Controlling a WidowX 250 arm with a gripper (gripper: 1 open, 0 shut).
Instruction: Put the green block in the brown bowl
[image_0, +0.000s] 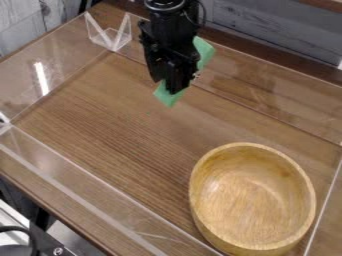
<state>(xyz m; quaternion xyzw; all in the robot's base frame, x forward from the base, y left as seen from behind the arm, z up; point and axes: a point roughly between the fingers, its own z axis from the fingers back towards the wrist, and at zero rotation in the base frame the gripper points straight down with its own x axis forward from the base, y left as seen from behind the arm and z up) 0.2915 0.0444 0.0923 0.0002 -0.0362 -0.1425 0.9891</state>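
Observation:
My black gripper (171, 82) hangs over the middle of the wooden table, shut on the green block (201, 52). The mint-green bar is held tilted, one end poking out lower left of the fingers and the other at upper right; its middle is hidden by the gripper. It is lifted clear of the table. The brown bowl (221, 165), round, light wood with a thick rim, sits at the lower right, well apart from the gripper and with nothing inside it.
A clear plastic wall (54, 160) borders the work area along the left and front. A small clear stand (104, 35) sits at the back left. A grey plank wall runs behind the table.

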